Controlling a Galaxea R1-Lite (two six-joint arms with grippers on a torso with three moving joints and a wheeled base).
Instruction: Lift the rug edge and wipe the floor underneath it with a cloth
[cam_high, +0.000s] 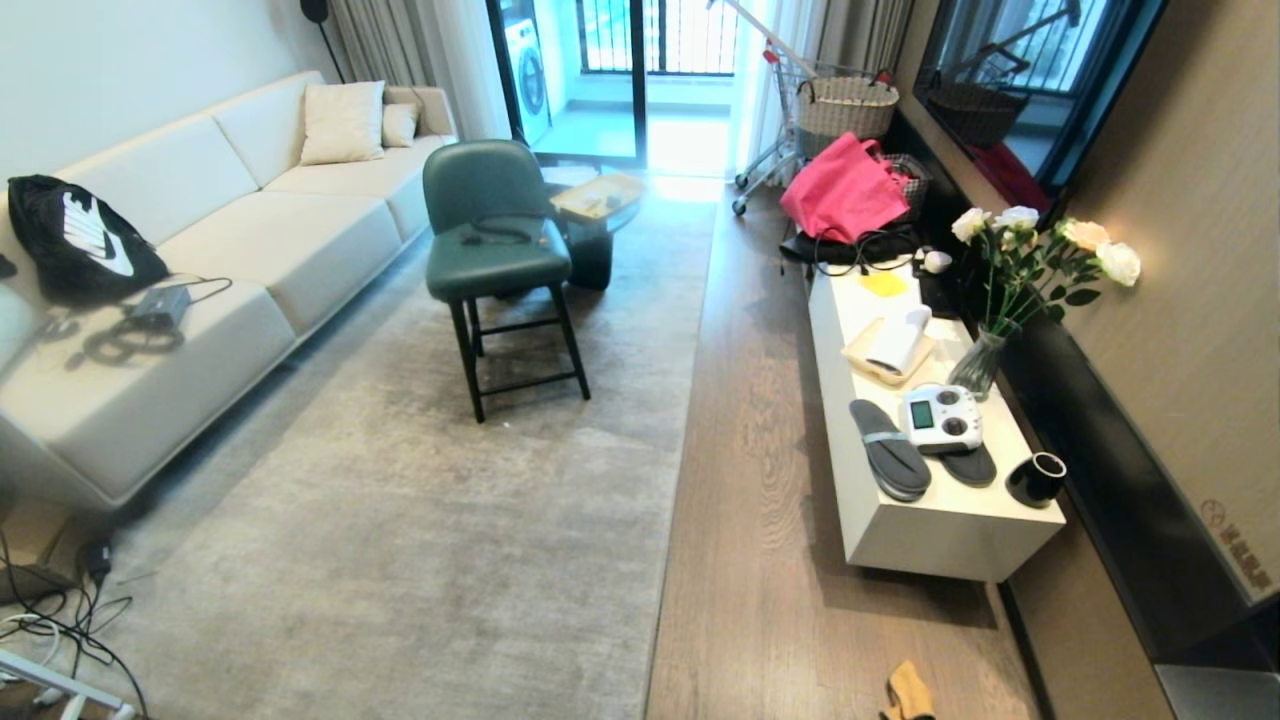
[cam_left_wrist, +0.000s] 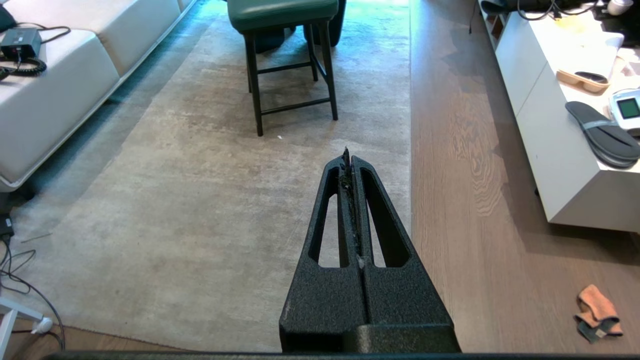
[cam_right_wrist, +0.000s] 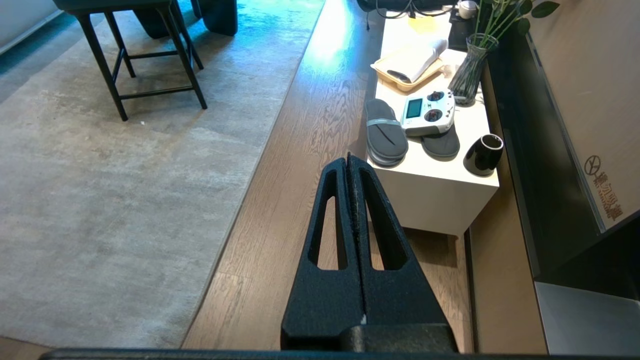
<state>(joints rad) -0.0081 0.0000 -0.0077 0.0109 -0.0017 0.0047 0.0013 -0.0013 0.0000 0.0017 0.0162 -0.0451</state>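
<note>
A large pale grey rug lies flat, and its right-hand rug edge (cam_high: 676, 480) runs straight along the brown wooden floor (cam_high: 760, 520). The small orange-tan cloth (cam_high: 908, 692) lies crumpled on the floor near the bottom of the head view, in front of the white cabinet; it also shows as the cloth (cam_left_wrist: 597, 312) with a grey part. My left gripper (cam_left_wrist: 347, 156) hangs high over the rug near the rug edge (cam_left_wrist: 410, 150), shut and empty. High above the floor (cam_right_wrist: 300, 175) my right gripper (cam_right_wrist: 348, 160) is shut too, holding nothing. Neither arm shows in the head view.
A low white cabinet (cam_high: 950, 535) with slippers, a controller, a black cup and a vase stands right of the floor strip. A green chair (cam_high: 495, 250) stands on the rug, a cream sofa (cam_high: 200, 290) on the left. Cables (cam_high: 60, 620) lie at the near left; a pink bag (cam_high: 845, 190) sits further back.
</note>
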